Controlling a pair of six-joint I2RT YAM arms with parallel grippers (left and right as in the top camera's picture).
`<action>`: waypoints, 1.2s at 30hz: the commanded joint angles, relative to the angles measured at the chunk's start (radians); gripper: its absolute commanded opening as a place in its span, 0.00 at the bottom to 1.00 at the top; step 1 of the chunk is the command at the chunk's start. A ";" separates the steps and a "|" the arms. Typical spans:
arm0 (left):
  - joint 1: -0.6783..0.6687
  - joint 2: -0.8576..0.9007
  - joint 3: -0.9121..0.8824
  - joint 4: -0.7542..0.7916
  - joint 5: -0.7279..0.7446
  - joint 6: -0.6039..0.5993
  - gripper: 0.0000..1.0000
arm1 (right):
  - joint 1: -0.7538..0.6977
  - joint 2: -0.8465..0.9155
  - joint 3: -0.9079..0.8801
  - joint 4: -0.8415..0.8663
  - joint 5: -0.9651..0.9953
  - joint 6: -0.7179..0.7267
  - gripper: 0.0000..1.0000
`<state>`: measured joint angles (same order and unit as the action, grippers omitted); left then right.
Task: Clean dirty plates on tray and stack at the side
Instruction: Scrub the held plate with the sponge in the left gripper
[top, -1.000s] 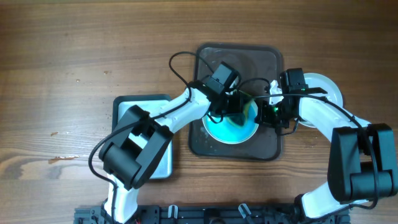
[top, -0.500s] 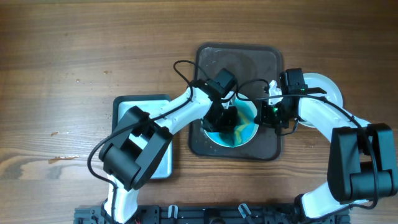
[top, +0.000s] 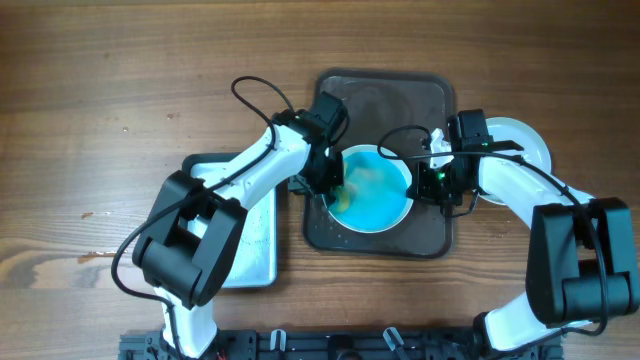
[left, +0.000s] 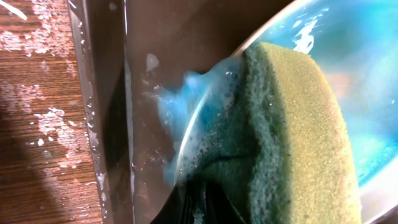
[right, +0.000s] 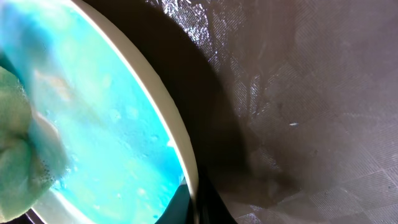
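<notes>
Lying in dark rectangular tray (top: 385, 92): blue-smeared round white plate (top: 378, 192) | right rim is pinched by closed right hand (top: 430, 181) | yellow-green sponge (left: 292, 143) is gripped by left hand (top: 333, 188), pressed at left rim

I see the tray (top: 385, 100) at mid-table (top: 100, 100), with a plate (top: 380, 195) in its near half. The sponge (top: 346, 190) lies on that plate's left edge. A second plate (top: 535, 140) sits on the table just right of the tray. A smaller tray (top: 255, 250) lies left of it, nearer.
</notes>
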<state>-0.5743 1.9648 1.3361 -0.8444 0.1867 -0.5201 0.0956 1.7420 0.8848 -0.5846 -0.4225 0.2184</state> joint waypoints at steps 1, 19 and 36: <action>0.014 -0.034 -0.023 0.002 -0.079 0.017 0.04 | -0.009 0.021 -0.017 0.000 0.059 -0.005 0.04; 0.116 -0.439 -0.023 -0.118 -0.039 0.065 0.04 | -0.009 0.021 -0.017 -0.004 0.059 0.018 0.04; -0.024 -0.200 -0.121 0.104 -0.058 0.250 0.46 | -0.009 0.021 -0.017 -0.008 0.059 0.020 0.04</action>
<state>-0.5697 1.6817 1.2350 -0.7918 0.1673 -0.2890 0.0948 1.7424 0.8848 -0.5861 -0.4179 0.2302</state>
